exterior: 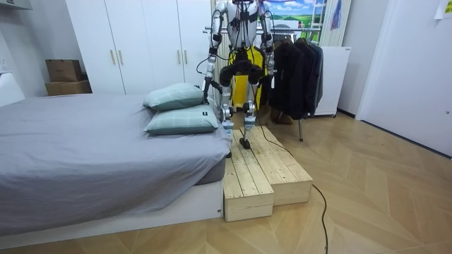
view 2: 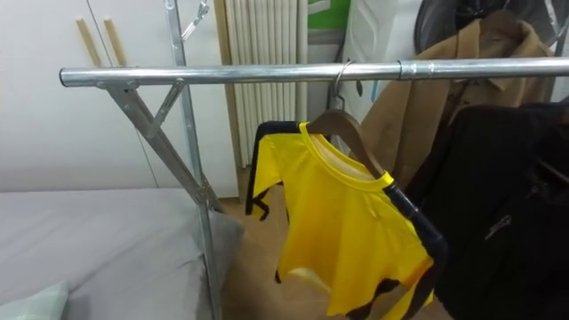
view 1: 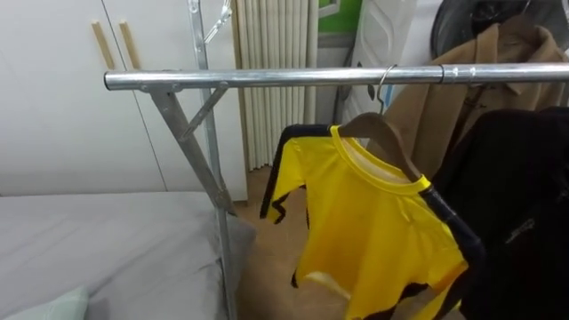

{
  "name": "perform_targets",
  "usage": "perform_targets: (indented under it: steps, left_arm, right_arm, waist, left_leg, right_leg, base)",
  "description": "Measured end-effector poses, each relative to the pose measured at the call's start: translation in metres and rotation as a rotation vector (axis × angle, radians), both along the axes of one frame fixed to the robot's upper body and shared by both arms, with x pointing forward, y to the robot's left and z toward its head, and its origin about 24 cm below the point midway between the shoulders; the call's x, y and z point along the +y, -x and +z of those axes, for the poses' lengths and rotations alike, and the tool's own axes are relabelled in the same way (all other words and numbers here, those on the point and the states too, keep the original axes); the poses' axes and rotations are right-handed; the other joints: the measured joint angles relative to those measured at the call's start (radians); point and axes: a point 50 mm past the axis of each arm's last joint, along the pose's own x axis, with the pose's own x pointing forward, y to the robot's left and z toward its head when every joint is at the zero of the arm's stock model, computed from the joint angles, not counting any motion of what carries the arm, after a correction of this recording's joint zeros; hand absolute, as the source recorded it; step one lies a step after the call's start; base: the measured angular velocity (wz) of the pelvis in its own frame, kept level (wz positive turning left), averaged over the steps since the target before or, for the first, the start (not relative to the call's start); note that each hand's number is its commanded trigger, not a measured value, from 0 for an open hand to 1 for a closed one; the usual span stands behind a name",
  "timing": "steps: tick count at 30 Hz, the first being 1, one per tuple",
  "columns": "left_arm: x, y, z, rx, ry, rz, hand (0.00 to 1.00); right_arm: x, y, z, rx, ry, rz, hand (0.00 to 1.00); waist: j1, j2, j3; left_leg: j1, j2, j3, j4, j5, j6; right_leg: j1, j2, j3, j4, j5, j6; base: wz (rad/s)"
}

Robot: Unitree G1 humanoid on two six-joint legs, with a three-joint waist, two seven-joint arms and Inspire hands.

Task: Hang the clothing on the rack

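In the left eye view, a yellow long-sleeved shirt with black trim [view 1: 373, 231] hangs on a brown wooden hanger [view 1: 387, 138]. The hanger's wire hook is over a silver metal clothes rail [view 1: 267, 78] that runs level across the upper frame. The shirt's long axis runs straight down, collar at the top and hem towards the bottom edge. Its shoulder line slants from centre frame down to the right. A tan coat [view 1: 480, 71] and a black garment [view 1: 524, 196] hang just right of it. A grey bed [view 1: 89, 240] fills the lower left, and white wardrobe doors [view 1: 53, 116] stand behind it.

The right eye view has the same shirt at centre, the coat at upper right and the bed at lower left.

In the room view, the robot stands at upper centre on a pale wooden plank platform [exterior: 265, 176] beside the bed, facing the rack. The yellow shirt shows between its legs. Its left hand [exterior: 210, 86] and right hand [exterior: 270, 76] hang at its sides, too small to tell whether open or closed. Two pale green pillows [exterior: 176, 106] lie on the bed to its left.
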Motion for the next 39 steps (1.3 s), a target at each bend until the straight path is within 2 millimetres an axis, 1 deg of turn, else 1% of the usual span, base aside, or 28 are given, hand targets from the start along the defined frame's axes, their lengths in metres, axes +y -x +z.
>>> perform_targets:
  steps: [1,3,5,7,8,9,10,11,12,13,14,15,16,17,18,19,20,21,23,24,25,26,28,31,35,36,38,39]
  left_arm:
    - [-0.001,-0.001,0.000,-0.012,-0.002,-0.015,0.00]
    - [-0.004,-0.005,-0.002,-0.040,-0.003,-0.034,0.00]
    - [-0.006,-0.007,-0.002,-0.064,0.001,-0.041,0.00]
    - [-0.010,-0.020,-0.004,-0.112,0.007,-0.062,0.00]
    - [-0.010,-0.023,-0.004,-0.123,0.009,-0.064,0.00]
    - [-0.011,-0.026,-0.004,-0.142,0.011,-0.079,0.00]
    - [-0.013,-0.028,-0.005,-0.149,0.018,-0.085,0.00]
    - [-0.014,-0.028,-0.005,-0.149,0.024,-0.085,0.00]
    - [-0.015,-0.029,-0.005,-0.150,0.034,-0.084,0.00]
    - [-0.016,-0.029,-0.005,-0.149,0.043,-0.082,0.00]
    - [-0.016,-0.028,-0.005,-0.145,0.048,-0.079,0.00]
    - [-0.016,-0.030,-0.005,-0.147,0.050,-0.080,0.00]
    - [-0.016,-0.030,-0.005,-0.145,0.052,-0.079,0.00]
    - [-0.016,-0.030,-0.005,-0.142,0.056,-0.080,0.00]
    - [-0.016,-0.029,-0.005,-0.136,0.061,-0.087,0.00]
    - [-0.017,-0.029,-0.005,-0.131,0.066,-0.094,0.00]
    - [-0.017,-0.029,-0.005,-0.131,0.067,-0.094,0.00]
    - [-0.017,-0.031,-0.005,-0.135,0.067,-0.096,0.00]
    - [-0.017,-0.034,-0.005,-0.145,0.067,-0.104,0.00]
    - [-0.018,-0.035,-0.005,-0.146,0.069,-0.113,0.00]
    - [-0.018,-0.036,-0.005,-0.146,0.070,-0.119,0.00]
    - [-0.018,-0.036,-0.005,-0.147,0.070,-0.119,0.00]
    - [-0.018,-0.037,-0.005,-0.150,0.068,-0.118,0.00]
    - [-0.016,-0.039,-0.005,-0.165,0.055,-0.122,0.00]
    - [-0.014,-0.041,-0.004,-0.174,0.035,-0.123,0.00]
    - [-0.014,-0.039,-0.004,-0.171,0.034,-0.120,0.00]
    - [-0.013,-0.039,-0.004,-0.170,0.031,-0.115,0.00]
    - [-0.013,-0.036,-0.004,-0.163,0.030,-0.114,0.00]
  right_arm:
    - [-0.001,-0.004,0.001,-0.011,0.013,0.056,0.00]
    - [-0.004,-0.013,0.003,-0.024,0.041,0.138,0.00]
    - [-0.004,-0.021,0.004,-0.037,0.062,0.204,0.00]
    - [-0.006,-0.025,0.005,-0.039,0.078,0.251,0.00]
    - [-0.006,-0.026,0.005,-0.038,0.080,0.261,0.00]
    - [-0.005,-0.024,0.004,-0.025,0.084,0.279,0.00]
    - [-0.006,-0.022,0.004,-0.012,0.093,0.300,0.00]
    - [-0.007,-0.021,0.004,-0.006,0.098,0.304,0.00]
    - [-0.009,-0.018,0.004,0.009,0.108,0.319,0.00]
    - [-0.009,-0.016,0.004,0.026,0.118,0.342,0.00]
    - [-0.010,-0.015,0.004,0.036,0.126,0.354,0.00]
    - [-0.010,-0.015,0.003,0.049,0.135,0.378,0.00]
    - [-0.010,-0.013,0.003,0.066,0.143,0.388,0.00]
    - [-0.011,-0.011,0.003,0.076,0.147,0.387,0.00]
    - [-0.012,-0.009,0.003,0.092,0.152,0.385,0.00]
    - [-0.013,-0.007,0.003,0.101,0.154,0.385,0.00]
    - [-0.014,-0.007,0.003,0.104,0.157,0.385,0.00]
    - [-0.015,-0.007,0.004,0.108,0.166,0.385,0.00]
    - [-0.016,-0.006,0.004,0.111,0.180,0.389,0.00]
    - [-0.017,-0.006,0.004,0.110,0.187,0.384,0.00]
    - [-0.017,-0.005,0.004,0.110,0.193,0.379,0.00]
    - [-0.018,-0.005,0.004,0.110,0.197,0.381,0.00]
    - [-0.019,-0.002,0.004,0.117,0.212,0.379,0.00]
    - [-0.020,-0.002,0.004,0.114,0.224,0.368,0.00]
    - [-0.021,0.004,0.005,0.116,0.234,0.327,0.00]
    - [-0.022,0.007,0.005,0.122,0.238,0.309,0.00]
    - [-0.021,0.011,0.004,0.128,0.239,0.278,0.00]
    - [-0.020,0.014,0.004,0.130,0.234,0.238,0.00]
  waist:
    - [0.003,0.002,-0.0005]
    - [0.018,0.005,-0.0007]
    - [0.027,0.011,-0.0013]
    - [0.031,0.015,-0.0038]
    - [0.031,0.014,-0.0050]
    - [0.040,0.010,-0.0057]
    - [0.049,0.000,-0.0114]
    - [0.050,0.003,-0.0094]
    - [0.051,-0.003,-0.0097]
    - [0.056,-0.006,-0.0093]
    - [0.058,-0.005,-0.0084]
    - [0.059,-0.006,-0.0077]
    - [0.057,-0.006,-0.0070]
    - [0.056,-0.006,-0.0063]
    - [0.058,-0.007,-0.0054]
    - [0.058,-0.006,-0.0058]
    - [0.060,-0.006,-0.0054]
    - [0.060,-0.003,-0.0063]
    - [0.057,-0.001,-0.0054]
    - [0.056,-0.004,-0.0070]
    - [0.056,-0.005,-0.0074]
    - [0.056,-0.007,-0.0079]
    - [0.056,-0.007,-0.0085]
    - [0.058,-0.008,-0.0138]
    - [0.051,-0.007,-0.0144]
    - [0.049,-0.006,-0.0186]
    - [0.043,-0.006,-0.0199]
    - [0.026,-0.008,-0.0208]
  left_leg:
    - [-0.010,0.002,-0.019,0.016,0.000,-0.001]
    - [-0.030,0.002,-0.029,0.041,0.005,-0.004]
    - [-0.051,0.003,-0.034,0.054,0.013,-0.006]
    - [-0.082,0.010,-0.005,0.064,0.030,-0.009]
    - [-0.093,0.013,0.006,0.069,0.036,-0.009]
    - [-0.101,0.020,0.046,0.071,0.051,-0.008]
    - [-0.110,0.026,0.087,0.076,0.065,-0.005]
    - [-0.114,0.031,0.108,0.079,0.070,-0.005]
    - [-0.125,0.044,0.162,0.094,0.080,-0.001]
    - [-0.128,0.078,0.255,0.141,0.074,0.012]
    - [-0.127,0.094,0.295,0.178,0.063,0.025]
    - [-0.122,0.125,0.347,0.245,0.046,0.041]
    - [-0.114,0.139,0.381,0.288,0.034,0.047]
    - [-0.107,0.146,0.391,0.300,0.029,0.044]
    - [-0.087,0.155,0.419,0.309,0.020,0.037]
    - [-0.073,0.156,0.432,0.310,0.010,0.031]
    - [-0.065,0.154,0.435,0.308,0.006,0.026]
    - [-0.048,0.152,0.454,0.286,-0.007,0.019]
    - [-0.035,0.137,0.470,0.217,-0.017,0.009]
    - [-0.035,0.128,0.479,0.188,-0.018,0.007]
    - [-0.033,0.115,0.478,0.160,-0.015,0.004]
    - [-0.032,0.110,0.477,0.151,-0.011,-0.002]
    - [-0.030,0.096,0.470,0.118,0.001,0.002]
    - [-0.032,0.079,0.465,0.076,0.003,0.008]
    - [-0.040,0.067,0.430,0.067,0.020,0.021]
    - [-0.040,0.066,0.423,0.066,0.021,0.022]
    - [-0.040,0.061,0.390,0.066,0.022,0.027]
    - [-0.040,0.053,0.363,0.060,0.026,0.033]
  right_leg:
    - [0.001,-0.003,-0.017,0.000,-0.004,-0.005]
    - [0.001,-0.009,-0.033,0.000,-0.008,-0.010]
    - [0.001,-0.023,-0.075,-0.003,-0.015,-0.013]
    - [0.004,-0.048,-0.160,-0.013,-0.023,-0.015]
    - [0.009,-0.054,-0.184,-0.019,-0.025,-0.015]
    - [0.022,-0.067,-0.223,-0.032,-0.033,-0.009]
    - [0.031,-0.080,-0.268,-0.035,-0.039,-0.012]
    - [0.040,-0.086,-0.296,-0.042,-0.047,-0.016]
    - [0.054,-0.100,-0.355,-0.048,-0.057,-0.015]
    - [0.068,-0.113,-0.414,-0.050,-0.067,-0.016]
    - [0.077,-0.118,-0.444,-0.050,-0.075,-0.013]
    - [0.091,-0.128,-0.499,-0.046,-0.089,-0.011]
    - [0.104,-0.138,-0.556,-0.041,-0.101,-0.007]
    - [0.113,-0.143,-0.585,-0.039,-0.106,-0.007]
    - [0.125,-0.153,-0.638,-0.034,-0.116,-0.005]
    - [0.129,-0.160,-0.677,-0.027,-0.127,0.006]
    - [0.129,-0.165,-0.697,-0.021,-0.129,0.008]
    - [0.127,-0.166,-0.731,-0.019,-0.131,0.012]
    - [0.121,-0.172,-0.779,-0.012,-0.133,0.009]
    - [0.117,-0.182,-0.806,-0.004,-0.136,0.010]
    - [0.117,-0.188,-0.825,-0.003,-0.136,0.010]
    - [0.118,-0.192,-0.833,-0.002,-0.135,0.010]
    - [0.126,-0.204,-0.867,-0.002,-0.129,0.007]
    - [0.127,-0.216,-0.872,-0.001,-0.116,0.005]
    - [0.139,-0.221,-0.893,-0.006,-0.105,0.005]
    - [0.144,-0.223,-0.896,-0.006,-0.104,0.009]
    - [0.159,-0.223,-0.894,-0.006,-0.098,0.022]
    - [0.165,-0.223,-0.843,-0.004,-0.098,0.043]
  base:
    - [0.34]
    - [0.40]
    - [0.67]
    - [1.09]
    - [1.13]
    - [1.07]
    - [1.11]
    - [1.29]
    - [1.47]
    - [1.54]
    - [1.50]
    - [1.54]
    - [1.55]
    - [1.51]
    - [1.39]
    - [1.28]
    - [1.17]
    - [1.01]
    - [0.89]
    - [0.67]
    - [0.55]
    - [0.36]
    - [0.21]
    - [0.09]
    - [0.19]
    - [0.25]
    - [0.43]
    - [0.69]
